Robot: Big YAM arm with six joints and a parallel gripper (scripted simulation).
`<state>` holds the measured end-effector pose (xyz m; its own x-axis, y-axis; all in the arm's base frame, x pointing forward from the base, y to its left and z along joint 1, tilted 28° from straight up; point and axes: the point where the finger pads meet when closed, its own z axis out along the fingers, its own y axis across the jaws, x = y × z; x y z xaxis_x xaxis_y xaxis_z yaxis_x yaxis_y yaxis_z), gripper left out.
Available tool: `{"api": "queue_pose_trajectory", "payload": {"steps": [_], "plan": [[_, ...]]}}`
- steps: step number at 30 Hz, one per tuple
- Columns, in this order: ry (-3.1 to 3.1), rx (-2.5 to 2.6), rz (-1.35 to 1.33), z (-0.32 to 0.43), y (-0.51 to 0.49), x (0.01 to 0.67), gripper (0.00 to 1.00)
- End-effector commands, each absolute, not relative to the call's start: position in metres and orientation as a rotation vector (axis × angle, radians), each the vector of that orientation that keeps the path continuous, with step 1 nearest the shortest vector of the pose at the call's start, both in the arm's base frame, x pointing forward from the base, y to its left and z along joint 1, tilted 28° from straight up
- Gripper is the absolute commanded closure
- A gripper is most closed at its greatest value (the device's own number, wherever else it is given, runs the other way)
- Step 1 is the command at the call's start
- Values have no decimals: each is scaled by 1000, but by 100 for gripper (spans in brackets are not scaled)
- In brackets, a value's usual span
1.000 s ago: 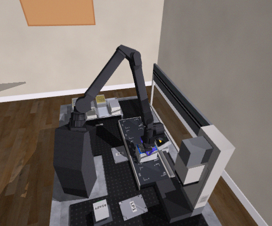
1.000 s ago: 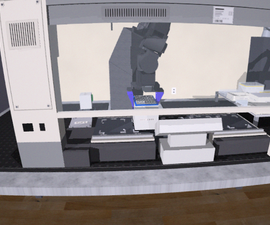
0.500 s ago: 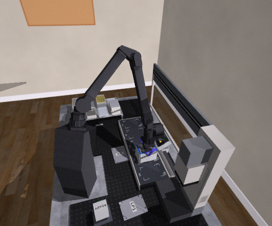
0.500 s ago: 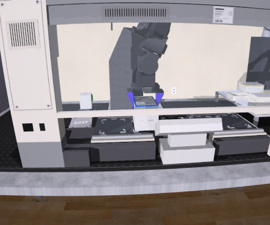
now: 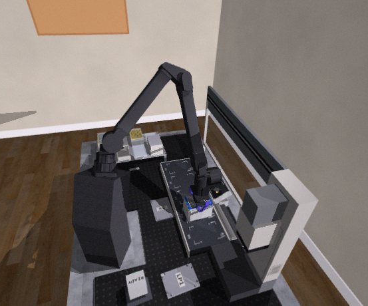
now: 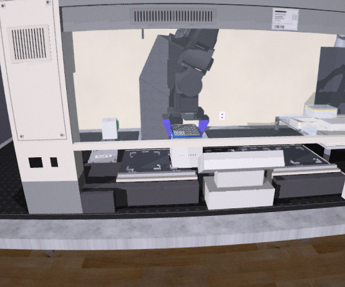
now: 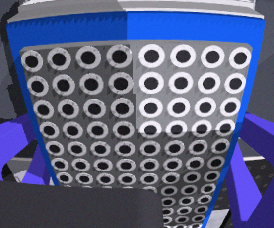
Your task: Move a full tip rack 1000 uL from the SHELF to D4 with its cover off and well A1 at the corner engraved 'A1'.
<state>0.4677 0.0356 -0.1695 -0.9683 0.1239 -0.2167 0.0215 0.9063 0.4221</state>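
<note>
A tip rack (image 5: 195, 213) (image 6: 183, 156) (image 7: 137, 114) has a white body and a blue top plate. It has no cover, and pale tip rings fill every place I can see. My gripper (image 5: 197, 203) (image 6: 185, 130) (image 7: 137, 111) is shut on the tip rack, with a purple finger on each long side. I cannot tell whether its base touches the deck.
The shelf (image 5: 164, 153) (image 6: 282, 118) at the back holds several items, one with a yellow top (image 5: 136, 134). The regrip nest (image 5: 163, 210) lies left of the deck. The READY button (image 5: 136, 283) and the LP1 plate (image 5: 180, 280) lie in front. The white gantry (image 5: 293, 213) stands to the right.
</note>
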Motion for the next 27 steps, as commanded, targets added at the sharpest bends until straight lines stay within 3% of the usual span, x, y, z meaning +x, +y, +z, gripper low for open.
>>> {"api": "queue_pose_trajectory", "payload": {"steps": [1, 27], "plan": [[2806, 95, 616, -166, 40, 479, 100], [2809, 109, 614, -164, 33, 476, 100]]}}
